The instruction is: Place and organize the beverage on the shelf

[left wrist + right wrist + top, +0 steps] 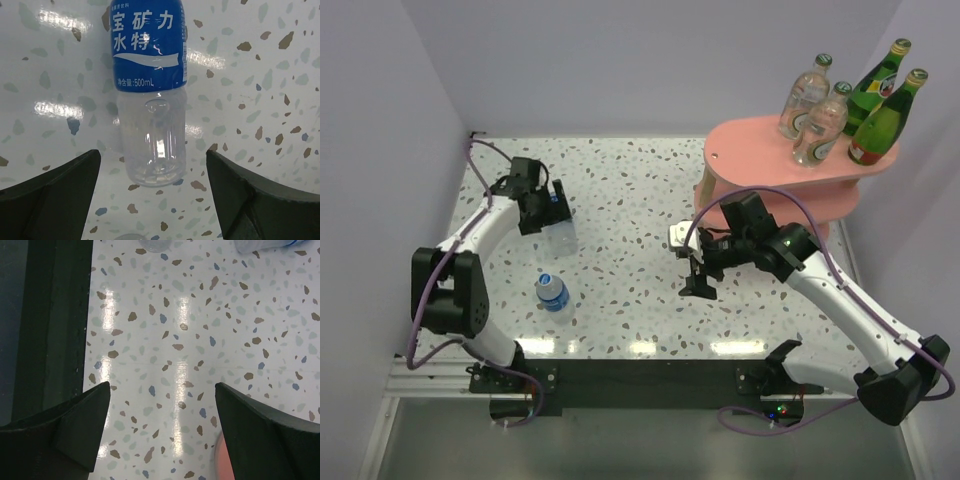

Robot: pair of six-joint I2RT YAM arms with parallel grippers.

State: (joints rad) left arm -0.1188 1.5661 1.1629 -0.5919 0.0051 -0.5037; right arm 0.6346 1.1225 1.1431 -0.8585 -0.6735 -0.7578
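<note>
Speckled terrazzo tabletop (pixel 630 190) runs under both my arms, with the pink shelf (pixel 745 140) at its far right corner. My left gripper (pixel 152 152) hangs spread wide and empty, well left of the shelf, over a blue-labelled plastic bottle (pixel 148 45) that seems to lie on its side, its base between my fingers but untouched. My right gripper (pixel 162 385) is also wide and empty, just in front of the shelf. Four bottles crowd the shelf's top tier: two clear green-capped ones (pixel 807 95) and two dark green glass ones (pixel 885 125). A second blue-labelled bottle (pixel 552 291) stands upright, likewise well left of the shelf.

As I judge it, closing off-centre on that smooth round body could roll or squirt it away, and a careless swing of my left arm could topple the standing bottle. Setting anything beside the crowded four could knock glass off the shelf.

The tabletop is glossy and throws back lamp glare; plain pale walls (pixel 620 60) close it in.
</note>
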